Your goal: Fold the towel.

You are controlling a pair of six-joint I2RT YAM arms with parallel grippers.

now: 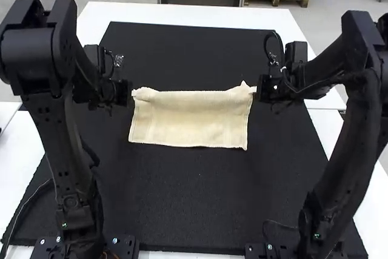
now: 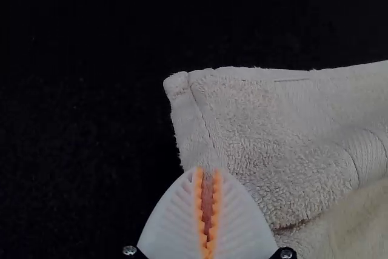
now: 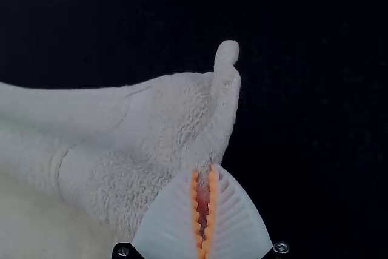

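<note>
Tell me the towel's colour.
The towel is pale cream; it shows best in the high view.

High view: towel (image 1: 191, 119) is hiding its underside and the mat (image 1: 200, 204) beneath; left arm (image 1: 63, 144) and right arm (image 1: 348, 144) are covering stretches of the mat's side edges, their bases are running off the bottom; left end effector (image 1: 133, 93) and right end effector (image 1: 253, 89) are showing too small for finger detail; both wrist views: towel is running out of frame, fingers are covering the gripped bits

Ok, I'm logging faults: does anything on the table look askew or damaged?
At its far right corner, the towel bunches into a narrow tip, unlike the flatter left corner. I see no damage.
</note>
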